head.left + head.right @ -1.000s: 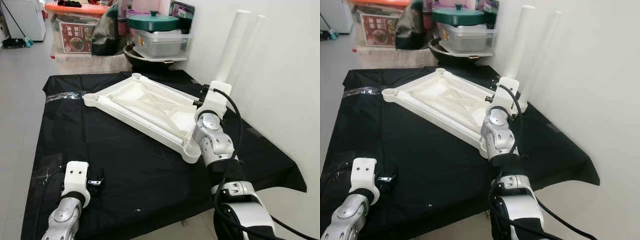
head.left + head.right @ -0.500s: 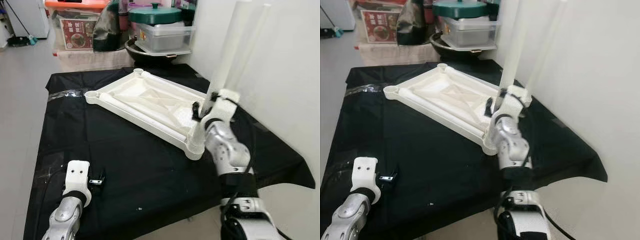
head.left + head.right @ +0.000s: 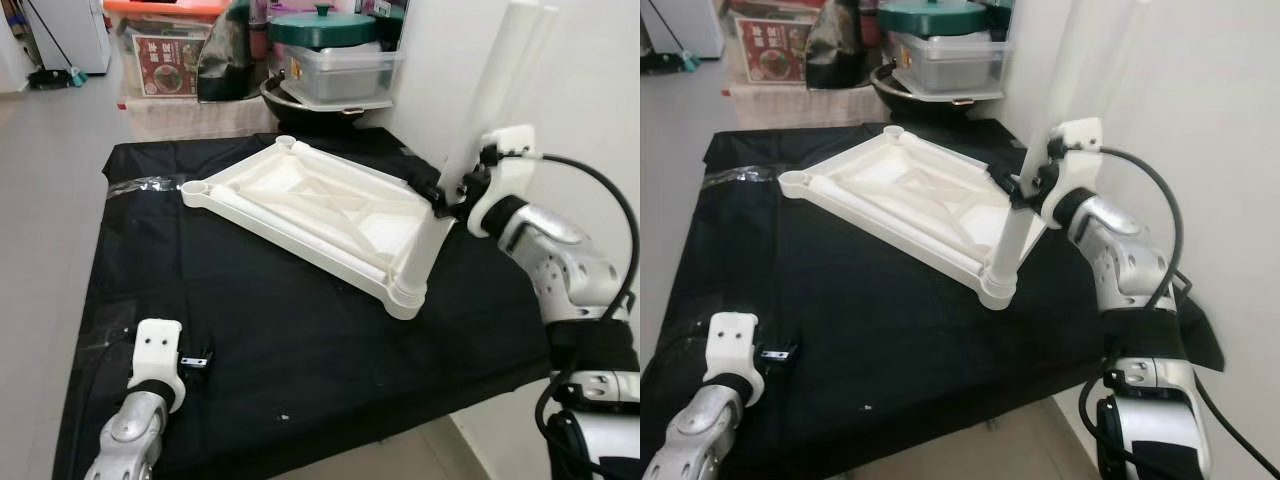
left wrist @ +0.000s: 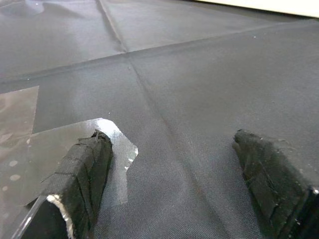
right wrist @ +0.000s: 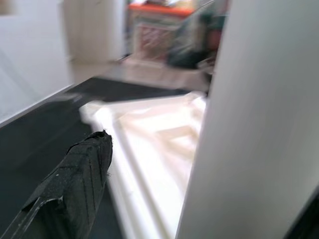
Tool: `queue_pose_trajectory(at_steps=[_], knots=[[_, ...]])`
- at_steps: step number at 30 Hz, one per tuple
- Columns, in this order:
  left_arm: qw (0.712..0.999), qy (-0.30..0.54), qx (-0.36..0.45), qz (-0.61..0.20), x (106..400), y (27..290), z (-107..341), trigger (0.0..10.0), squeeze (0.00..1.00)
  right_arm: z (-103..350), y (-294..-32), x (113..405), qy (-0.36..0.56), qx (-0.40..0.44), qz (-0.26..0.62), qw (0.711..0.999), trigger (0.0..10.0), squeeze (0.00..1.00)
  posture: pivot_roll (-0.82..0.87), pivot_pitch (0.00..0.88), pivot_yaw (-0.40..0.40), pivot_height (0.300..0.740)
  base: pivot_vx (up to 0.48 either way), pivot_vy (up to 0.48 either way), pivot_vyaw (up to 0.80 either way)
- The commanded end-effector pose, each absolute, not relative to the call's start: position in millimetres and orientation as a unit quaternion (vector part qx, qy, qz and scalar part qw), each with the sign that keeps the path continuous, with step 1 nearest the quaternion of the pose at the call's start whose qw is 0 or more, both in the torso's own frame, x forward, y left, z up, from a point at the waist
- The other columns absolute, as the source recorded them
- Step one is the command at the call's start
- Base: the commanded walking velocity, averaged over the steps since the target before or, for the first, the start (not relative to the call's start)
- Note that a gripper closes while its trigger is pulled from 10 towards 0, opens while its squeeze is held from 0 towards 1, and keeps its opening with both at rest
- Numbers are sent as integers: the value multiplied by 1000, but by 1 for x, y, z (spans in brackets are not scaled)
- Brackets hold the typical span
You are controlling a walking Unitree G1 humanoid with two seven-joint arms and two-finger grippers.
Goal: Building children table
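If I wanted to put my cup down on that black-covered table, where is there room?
The widest bare stretch of the black cloth lies between the left gripper at the near edge and the white tabletop. Another strip runs along the cloth's left side. The right corner is crowded: the right gripper holds the white leg there.

A black cloth [image 3: 280, 330] covers the desk, which stands beside a plain white wall [image 3: 590, 110]. Pale grey floor tiles [image 3: 50, 180] run along its other side. Behind it sit a clear storage box with an orange lid [image 3: 160, 50], a green-lidded pot [image 3: 320, 25] on a clear container [image 3: 335, 75], and a white cabinet [image 3: 65, 30].
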State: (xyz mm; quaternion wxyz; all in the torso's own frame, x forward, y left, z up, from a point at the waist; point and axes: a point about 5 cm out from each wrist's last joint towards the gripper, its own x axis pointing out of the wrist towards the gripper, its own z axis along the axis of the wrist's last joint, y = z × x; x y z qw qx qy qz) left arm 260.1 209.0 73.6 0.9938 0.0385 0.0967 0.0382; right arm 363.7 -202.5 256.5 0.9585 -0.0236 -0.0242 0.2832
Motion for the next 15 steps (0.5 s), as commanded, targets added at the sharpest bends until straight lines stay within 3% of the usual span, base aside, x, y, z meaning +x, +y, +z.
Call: queue_pose_trajectory(at_steps=[1, 4, 5, 6, 7, 15], knots=[[988, 148, 34, 36, 252, 207, 53, 10000, 0, 242, -198, 367, 7, -32, 329, 944, 10000, 0, 93, 0, -120, 740, 0, 0, 0], [988, 148, 34, 36, 252, 207, 53, 10000, 0, 236, -197, 369, 19, -36, 343, 938, 10000, 0, 95, 0, -121, 740, 0, 0, 0], [988, 148, 35, 36, 252, 207, 53, 10000, 0, 231, -196, 371, 29, -44, 358, 932, 7529, 0, 95, 0, -121, 740, 0, 0, 0], [988, 148, 35, 36, 252, 207, 53, 10000, 0, 231, -196, 371, 29, -44, 358, 932, 7529, 0, 95, 0, -121, 740, 0, 0, 0], [988, 148, 35, 36, 252, 207, 53, 10000, 0, 224, -195, 373, 44, -47, 377, 924, 0, 0, 102, 0, -125, 740, 0, 0, 0], [988, 147, 35, 39, 250, 208, 54, 10000, 0, 211, -191, 374, 56, -17, 438, 897, 0, 0, 126, 0, -144, 740, 0, 0, 0]])
